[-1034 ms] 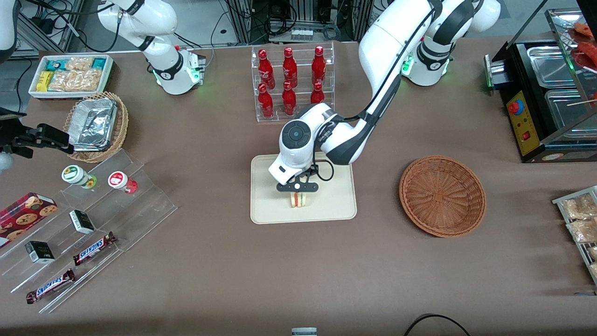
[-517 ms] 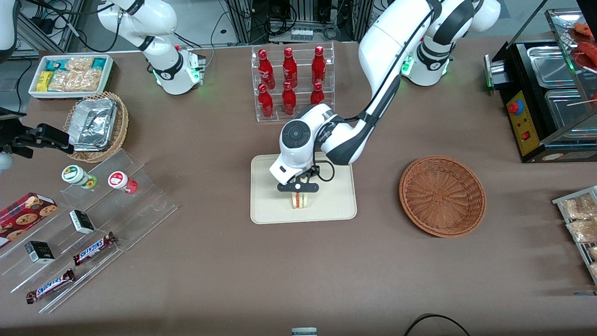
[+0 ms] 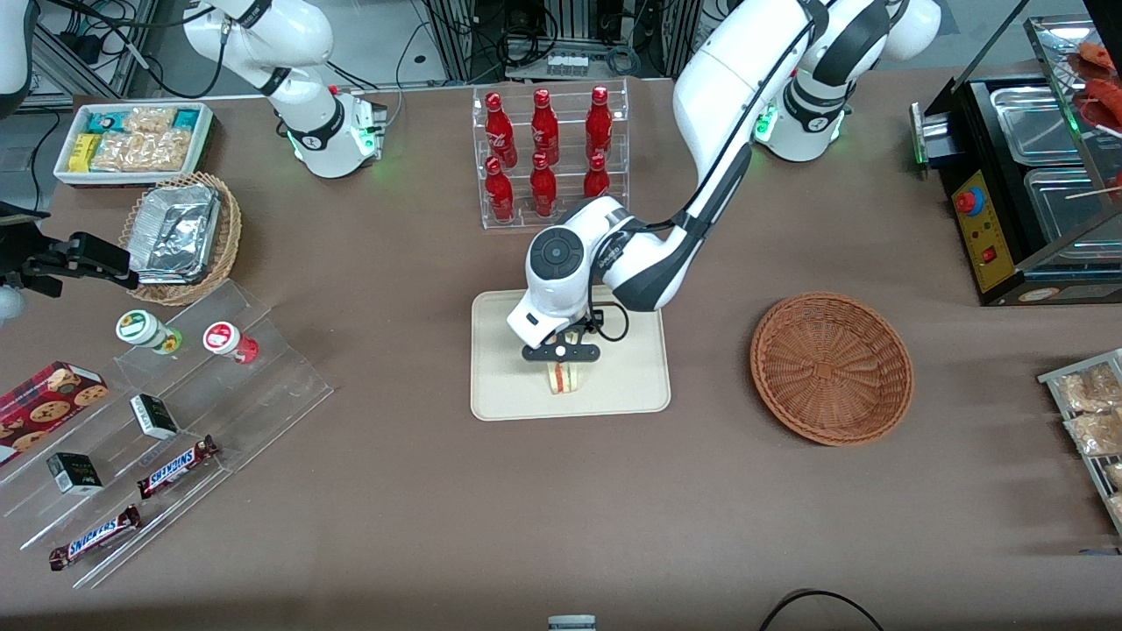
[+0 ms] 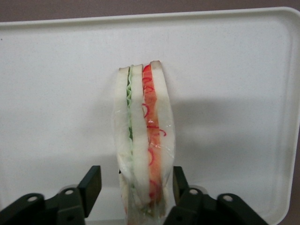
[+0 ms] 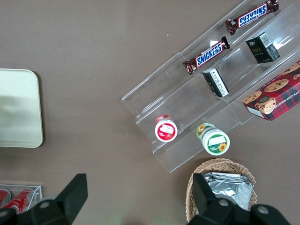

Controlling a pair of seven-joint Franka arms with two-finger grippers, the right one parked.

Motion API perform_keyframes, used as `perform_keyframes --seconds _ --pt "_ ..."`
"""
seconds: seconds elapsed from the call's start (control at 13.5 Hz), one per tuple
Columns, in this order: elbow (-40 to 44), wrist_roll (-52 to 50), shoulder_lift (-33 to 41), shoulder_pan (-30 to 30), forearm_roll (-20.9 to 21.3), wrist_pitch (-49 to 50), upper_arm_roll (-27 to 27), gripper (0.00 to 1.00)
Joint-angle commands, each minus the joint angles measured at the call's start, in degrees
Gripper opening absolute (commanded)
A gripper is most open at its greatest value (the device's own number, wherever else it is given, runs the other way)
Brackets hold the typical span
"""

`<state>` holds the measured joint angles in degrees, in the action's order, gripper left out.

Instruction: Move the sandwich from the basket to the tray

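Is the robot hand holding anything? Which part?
Seemingly nothing: the gripper is open around the sandwich's end on the tray, with a gap beside one finger.

Front view: high, looking down over whole bench. Left wrist view: close above tray [image 4: 56,70], gripper [image 4: 133,199] at frame edge. Right wrist view: downward; shares tray [image 5: 18,108] corner.

- Setting: a robotics lab laid out as a mock snack shop
- Lab evidence: white arm bases bolted to the brown table [image 3: 421,491]; cabling and equipment racks [image 3: 570,35] at its edge
- Shop evidence: clear rack of red bottles [image 3: 548,153], tiered acrylic shelf [image 3: 188,412] with Snickers bars [image 3: 175,467], black food warmer [image 3: 1034,184]
- The gripper [image 3: 561,361] hangs above the tray [image 3: 631,386]
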<state>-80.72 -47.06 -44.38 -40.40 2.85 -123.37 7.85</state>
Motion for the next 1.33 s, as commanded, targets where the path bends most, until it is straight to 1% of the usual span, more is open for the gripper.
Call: perform_keyframes --seconds 0.0,0.3,0.52,0.59,0.81,0.89,1.03,1.26 --pt "0.5 -0.8 0.2 -0.8 0.8 -0.6 -0.6 1.0" --pt "1.0 -1.4 2.3 -0.7 0.2 0.8 -0.6 1.0" --pt "5.6 -1.1 4.0 -0.4 0.3 8.6 -0.6 1.0" --pt "6.6 -0.7 5.3 -0.3 0.5 11.2 -0.7 1.0" --pt "6.2 -0.5 11.2 0.6 0.7 13.8 -0.9 1.0" --pt "6.1 -0.1 13.0 1.1 0.7 16.4 -1.0 1.0" --pt "5.9 0.0 15.8 5.1 0.1 18.4 -0.8 1.0" --pt "3.7 0.1 18.0 9.2 0.3 18.7 -0.9 1.0"
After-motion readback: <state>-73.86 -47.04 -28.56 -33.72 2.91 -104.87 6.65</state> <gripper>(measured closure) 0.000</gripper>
